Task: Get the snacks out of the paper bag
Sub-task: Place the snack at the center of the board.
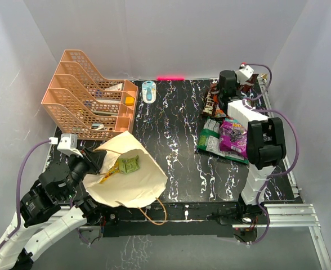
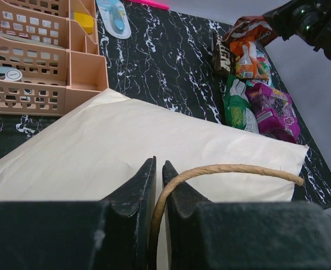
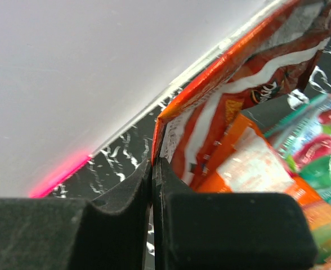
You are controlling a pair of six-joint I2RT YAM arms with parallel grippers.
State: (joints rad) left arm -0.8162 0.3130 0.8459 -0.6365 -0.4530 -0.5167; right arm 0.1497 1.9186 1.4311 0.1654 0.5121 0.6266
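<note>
The beige paper bag (image 1: pixel 133 181) lies on its side at the front left, its mouth toward my left arm. A green packet (image 1: pixel 129 165) and a yellow one (image 1: pixel 108 175) show in its mouth. My left gripper (image 1: pixel 97 163) is shut on the bag's brown cord handle (image 2: pixel 233 168), which runs between the jaws (image 2: pixel 159 169) over the bag's side (image 2: pixel 126 140). My right gripper (image 1: pixel 223 97) at the far right is shut (image 3: pixel 153 164) on the edge of an orange-red chip bag (image 3: pixel 238 79). A purple pouch (image 1: pixel 233 135) and green packets (image 1: pixel 209 140) lie on the table beside it.
A peach tiered tray rack (image 1: pixel 86 101) stands at the back left, close behind the bag. A small blue-and-white object (image 1: pixel 148 91) lies at the back middle. A pink strip (image 1: pixel 171 78) marks the back edge. White walls enclose the black marbled table (image 1: pixel 177 140).
</note>
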